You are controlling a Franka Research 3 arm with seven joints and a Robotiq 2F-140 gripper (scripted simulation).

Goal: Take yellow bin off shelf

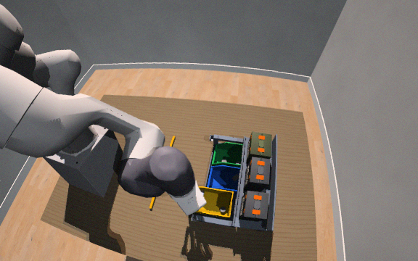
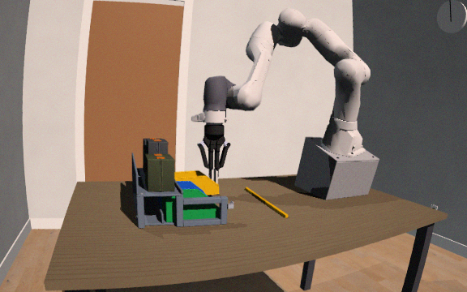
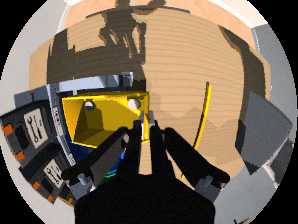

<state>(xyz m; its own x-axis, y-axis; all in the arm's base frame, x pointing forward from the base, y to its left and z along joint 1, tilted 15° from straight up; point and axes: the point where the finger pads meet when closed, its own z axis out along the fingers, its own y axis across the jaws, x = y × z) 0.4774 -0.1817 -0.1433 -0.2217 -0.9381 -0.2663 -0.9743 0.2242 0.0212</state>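
The yellow open bin (image 1: 216, 203) is at the near end of the grey shelf (image 1: 242, 181), next to the blue bin (image 1: 224, 177) and the green bin (image 1: 228, 154). My gripper (image 3: 146, 116) comes down from above and is shut on the yellow bin's front wall (image 3: 103, 119). In the side view the gripper (image 2: 215, 175) stands upright over the yellow bin (image 2: 199, 180), which sits a little higher than the blue bin (image 2: 189, 185). The yellow bin looks empty. My arm hides the bin's front corner in the overhead view.
Three dark boxes with orange marks (image 1: 259, 170) stand on the shelf's upper tier behind the bins. A thin yellow stick (image 2: 266, 202) lies on the table between the shelf and the robot's base (image 2: 336, 170).
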